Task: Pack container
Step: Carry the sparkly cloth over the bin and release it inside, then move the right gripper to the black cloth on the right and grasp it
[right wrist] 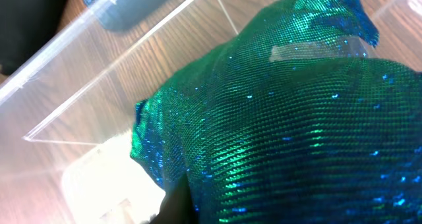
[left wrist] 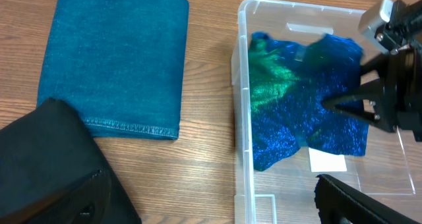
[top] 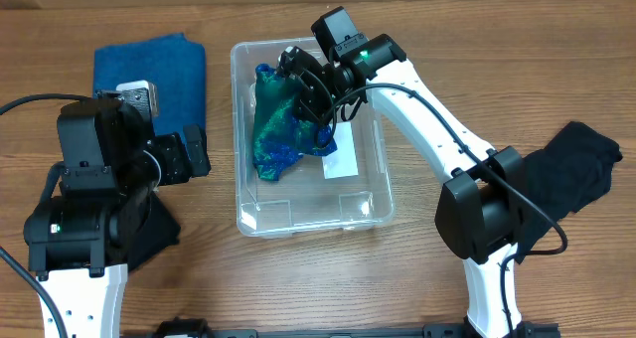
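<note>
Packing is under way: one item is going into the container and three more look to be waiting outside.

The container (top: 238, 169) is sitting mid-bench. Your right end effector (top: 310, 97) is hanging over its far half, pressing into a blue-green sequin cloth (top: 278, 134) that is spreading down inside the bin beside the white label (top: 343, 161). The cloth is hiding the fingers, so I cannot tell whether they are pinching it or apart. Your left end effector (top: 196, 151) is waiting spread wide and empty, just left of the bin. By my read, a folded blue towel (top: 149, 75) at far left, a black cloth on the near left and a black garment (top: 581, 169) at far right are waiting to go in. Only your right arm is crowding the bin's opening. The left arm is overlapping the towel's near edge in the overhead view.
</note>
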You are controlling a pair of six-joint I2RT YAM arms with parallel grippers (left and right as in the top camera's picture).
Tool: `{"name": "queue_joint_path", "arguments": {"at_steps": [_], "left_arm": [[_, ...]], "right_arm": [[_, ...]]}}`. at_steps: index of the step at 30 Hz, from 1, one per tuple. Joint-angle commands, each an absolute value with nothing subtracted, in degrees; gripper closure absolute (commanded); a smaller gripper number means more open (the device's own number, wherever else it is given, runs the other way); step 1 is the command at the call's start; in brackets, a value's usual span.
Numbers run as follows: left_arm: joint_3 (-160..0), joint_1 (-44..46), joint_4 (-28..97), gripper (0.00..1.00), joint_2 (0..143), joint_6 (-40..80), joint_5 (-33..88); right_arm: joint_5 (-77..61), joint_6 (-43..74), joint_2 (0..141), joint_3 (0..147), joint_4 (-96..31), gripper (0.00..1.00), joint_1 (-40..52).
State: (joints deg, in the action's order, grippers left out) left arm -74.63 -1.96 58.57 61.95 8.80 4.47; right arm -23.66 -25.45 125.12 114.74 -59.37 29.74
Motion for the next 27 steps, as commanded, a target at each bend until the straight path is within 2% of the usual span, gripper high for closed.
{"name": "queue_joint_path", "arguments": {"at_steps": [1, 3, 6, 8, 12, 14, 18, 24, 27], "left_arm": [[-76.3, -1.9, 58.5, 0.00, 62.3, 7.7, 4.1], [-76.3, -1.9, 58.5, 0.00, 62.3, 7.7, 4.1], [-76.3, -1.9, 58.5, 0.00, 62.3, 7.7, 4.1], [-76.3, -1.9, 58.5, 0.00, 62.3, 7.7, 4.0], [-76.3, -1.9, 58.5, 0.00, 62.3, 7.6, 3.9], [-76.3, -1.9, 58.5, 0.00, 62.3, 7.6, 3.9], [-76.3, -1.9, 58.5, 0.00, 62.3, 7.6, 3.8], [-76.3, -1.9, 58.0, 0.00, 62.3, 7.6, 3.8], [-76.3, -1.9, 58.0, 0.00, 62.3, 7.6, 3.8]], "right_arm": [[-7.6, -16.7, 124.7, 115.8, -57.2, 0.00, 28.6], [2.5, -10.0, 124.7, 117.6, -58.9, 0.00, 27.6], [12.2, -7.2, 122.1, 124.0, -63.6, 0.00, 26.8], [16.4, -5.5, 119.5, 126.5, -64.3, 0.00, 26.8], [22.5, 5.5, 110.3, 128.8, -65.1, 0.00, 24.3], [22.3, 14.1, 105.8, 128.8, -68.4, 0.00, 19.2], [10.9, 24.5, 102.3, 128.7, -82.3, 0.00, -1.1], [3.3, 22.0, 100.2, 128.6, -93.6, 0.00, -21.0], [2.3, 20.8, 97.6, 128.1, -96.4, 0.00, -26.6]]}}
